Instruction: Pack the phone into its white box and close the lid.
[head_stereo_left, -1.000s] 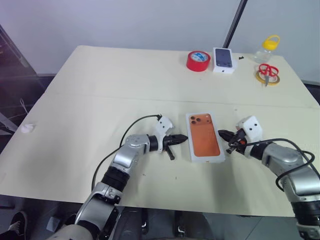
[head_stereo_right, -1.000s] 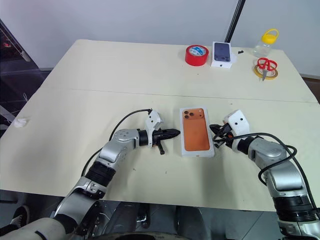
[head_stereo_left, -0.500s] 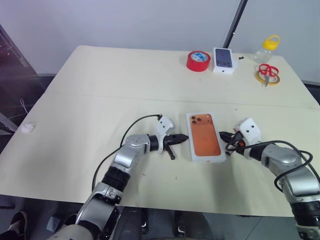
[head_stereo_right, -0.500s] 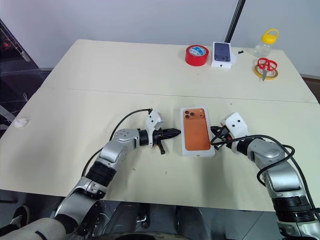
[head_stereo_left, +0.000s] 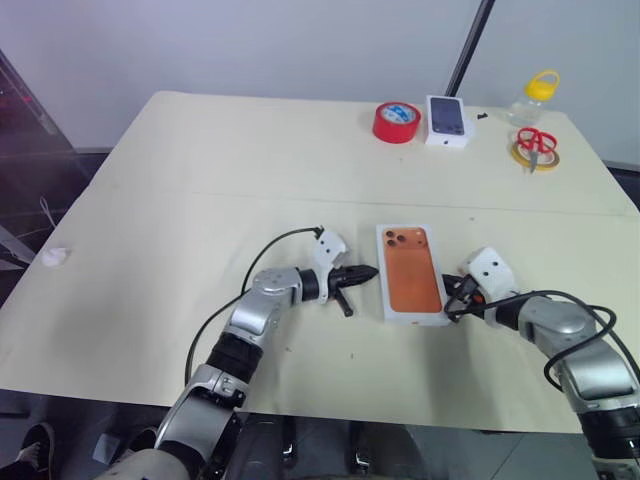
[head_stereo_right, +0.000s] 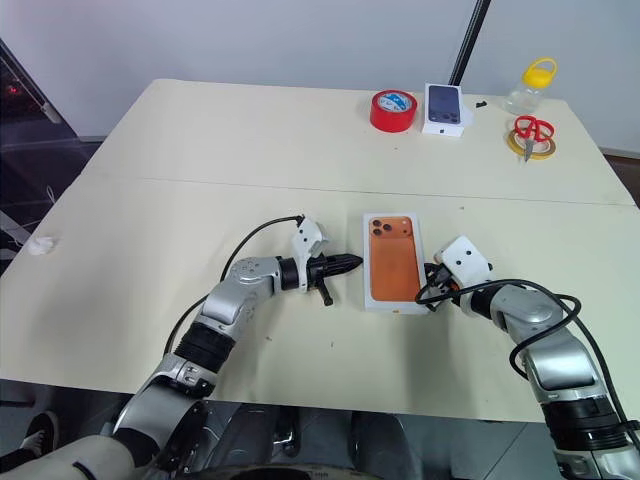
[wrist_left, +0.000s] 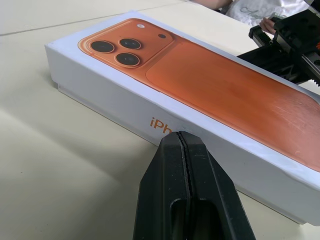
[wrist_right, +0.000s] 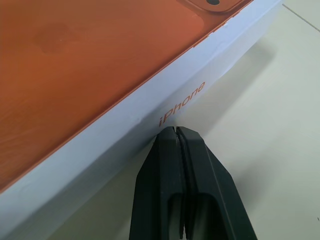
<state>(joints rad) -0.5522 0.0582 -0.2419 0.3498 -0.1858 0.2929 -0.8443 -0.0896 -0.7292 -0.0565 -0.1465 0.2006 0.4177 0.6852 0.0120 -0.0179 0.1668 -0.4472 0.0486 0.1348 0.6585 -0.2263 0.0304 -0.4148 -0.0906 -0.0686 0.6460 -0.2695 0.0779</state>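
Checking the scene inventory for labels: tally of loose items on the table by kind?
Phone boxes: 2, the closed white box with the orange phone picture, and a small white box with a dark phone picture
Tape rolls: 2, red tape roll, yellow tape roll
Scissors: 1, red scissors
Bottles: 1, yellow-capped bottle
Total: 6

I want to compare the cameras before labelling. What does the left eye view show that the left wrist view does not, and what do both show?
Left eye view alone: the table's far edge with the red tape roll, the small white box with a dark phone picture, the scissors on a yellow tape ring, and a yellow-capped bottle.

Left wrist view alone: orange lettering on the box's side wall.

Both: the closed white box with the orange phone picture, the shut left gripper at one long side, and the right gripper opposite.
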